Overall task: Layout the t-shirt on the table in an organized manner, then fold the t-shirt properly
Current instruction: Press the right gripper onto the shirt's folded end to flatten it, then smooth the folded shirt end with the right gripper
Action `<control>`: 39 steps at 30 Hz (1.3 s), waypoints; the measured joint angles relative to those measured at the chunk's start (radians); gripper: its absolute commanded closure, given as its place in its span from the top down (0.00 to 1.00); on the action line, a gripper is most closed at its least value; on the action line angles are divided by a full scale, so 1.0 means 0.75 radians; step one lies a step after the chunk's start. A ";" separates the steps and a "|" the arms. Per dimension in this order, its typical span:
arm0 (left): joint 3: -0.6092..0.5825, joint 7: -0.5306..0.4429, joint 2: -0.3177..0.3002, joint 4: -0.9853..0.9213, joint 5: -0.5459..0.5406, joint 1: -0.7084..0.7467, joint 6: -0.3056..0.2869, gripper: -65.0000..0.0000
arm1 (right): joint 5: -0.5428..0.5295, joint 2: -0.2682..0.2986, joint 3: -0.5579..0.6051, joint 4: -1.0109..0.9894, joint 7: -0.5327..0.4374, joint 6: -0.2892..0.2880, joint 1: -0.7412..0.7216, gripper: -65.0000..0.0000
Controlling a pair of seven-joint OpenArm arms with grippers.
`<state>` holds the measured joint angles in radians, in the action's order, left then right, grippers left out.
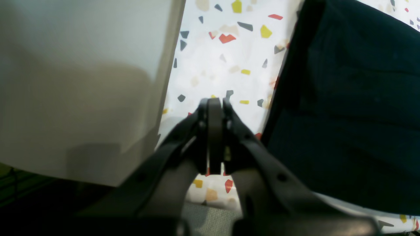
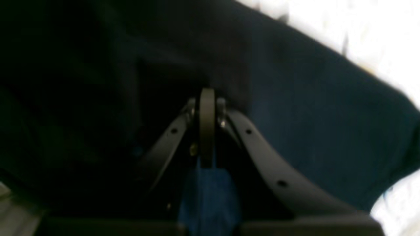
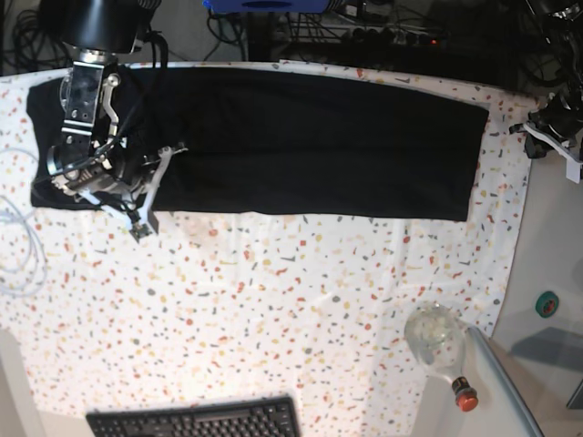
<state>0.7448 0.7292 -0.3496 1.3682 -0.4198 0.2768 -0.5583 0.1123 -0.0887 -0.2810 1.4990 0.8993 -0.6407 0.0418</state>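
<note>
Across the far edge of the table [image 3: 273,300] lies one black t-shirt [image 3: 301,146], a long flat band (folded lengthwise). Two grippers: the right gripper [image 2: 206,98] is closed and empty above its left end, the left gripper [image 1: 215,105] closed and empty beyond its right end.

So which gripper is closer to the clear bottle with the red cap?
The left gripper. It sits at the table's far corner on the bottle's side; the right gripper is across the table, at the t-shirt's end.
</note>
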 measured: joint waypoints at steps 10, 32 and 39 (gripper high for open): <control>0.000 0.000 0.001 0.000 0.000 0.000 -0.001 0.00 | 0.012 0.001 0.062 -0.114 -0.020 0.000 -0.047 0.00; 0.001 0.001 0.001 -0.001 0.001 -0.002 0.000 0.00 | 0.007 0.004 0.226 0.435 0.164 -0.004 0.200 0.00; 0.000 0.000 -0.001 -0.001 0.001 -0.003 0.000 0.00 | 0.011 0.026 0.001 0.530 0.092 -0.004 0.419 0.00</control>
<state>0.7448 0.7292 -0.3500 1.3678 -0.4191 0.2749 -0.5583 0.1207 -0.0692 -0.2802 1.8965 0.9680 -0.6437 0.3557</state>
